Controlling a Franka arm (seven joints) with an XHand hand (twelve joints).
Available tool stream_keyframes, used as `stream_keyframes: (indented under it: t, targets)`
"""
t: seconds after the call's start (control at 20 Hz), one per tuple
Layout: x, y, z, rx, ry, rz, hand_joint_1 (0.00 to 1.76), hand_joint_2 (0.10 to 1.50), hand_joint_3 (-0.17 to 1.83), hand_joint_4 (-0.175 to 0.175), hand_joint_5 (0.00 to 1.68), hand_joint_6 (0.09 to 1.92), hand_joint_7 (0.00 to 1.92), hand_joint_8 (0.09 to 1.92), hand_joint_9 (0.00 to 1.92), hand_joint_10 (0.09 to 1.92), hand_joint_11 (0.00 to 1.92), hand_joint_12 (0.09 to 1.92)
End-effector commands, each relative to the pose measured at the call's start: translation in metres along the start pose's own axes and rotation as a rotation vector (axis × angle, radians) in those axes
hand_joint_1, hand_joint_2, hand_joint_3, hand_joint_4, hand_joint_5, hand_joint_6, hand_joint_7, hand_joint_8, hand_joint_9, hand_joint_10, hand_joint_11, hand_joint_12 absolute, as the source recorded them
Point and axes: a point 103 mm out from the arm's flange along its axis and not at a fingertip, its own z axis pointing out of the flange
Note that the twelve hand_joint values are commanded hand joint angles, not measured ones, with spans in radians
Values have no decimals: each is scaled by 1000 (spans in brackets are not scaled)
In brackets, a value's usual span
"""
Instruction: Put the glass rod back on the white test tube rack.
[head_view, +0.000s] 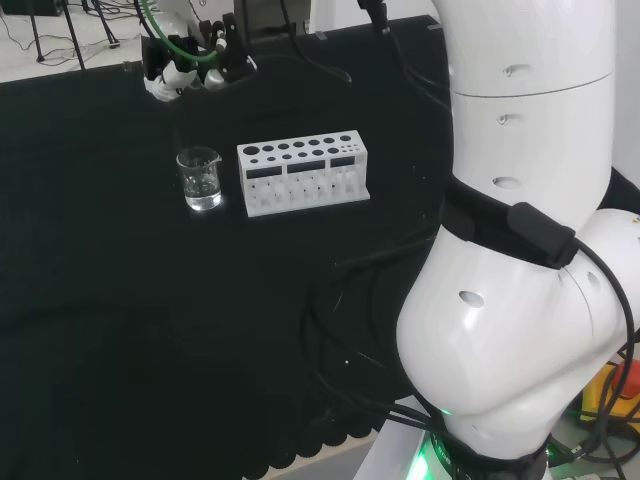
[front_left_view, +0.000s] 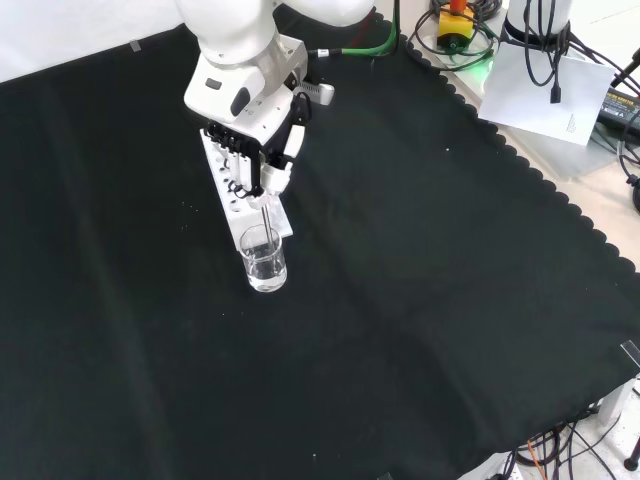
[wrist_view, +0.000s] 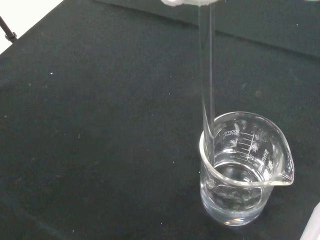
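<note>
1. Nearest the wrist camera: a clear glass beaker (wrist_view: 246, 170) with a pour spout, printed graduations and a shallow layer of clear liquid, standing upright on the black cloth (wrist_view: 100, 125).
2. Fingers (front_left_view: 277, 178): curled downward and pinched on the upper end of the glass rod (wrist_view: 208, 75); a blurred white fingertip (wrist_view: 187, 2) meets the rod's top in the wrist view.
3. Glass rod: held close to vertical, its lower end inside the beaker, against the inner wall on the side away from the spout.
4. Hand (front_left_view: 255, 140): in the front view, poised directly above the beaker (front_left_view: 263, 258), partly covering the white test tube rack (front_left_view: 232, 200).
5. White test tube rack (head_view: 303, 172): in the head view, just beside the beaker (head_view: 200, 178), to its right, with two rows of round holes on top.
6. Arm: large white links (head_view: 520, 250) occupy the right of the head view.
</note>
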Motion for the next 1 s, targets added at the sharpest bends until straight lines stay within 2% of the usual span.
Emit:
stream_keyframes:
  t: [0.05,0.5,1.0]
  targets:
    - [3,3,-2,2,-3,2,1315,1096,-175,-175,1231,315,1254,856,1600,724,1692,444]
    - [-5,0,-15,-24,14,27,1315,1095,-175,-175,1231,315,1254,856,1601,725,1691,446]
    - [-30,-32,-46,-60,28,91,1315,1095,-175,-175,1231,315,1254,856,1600,725,1689,449]
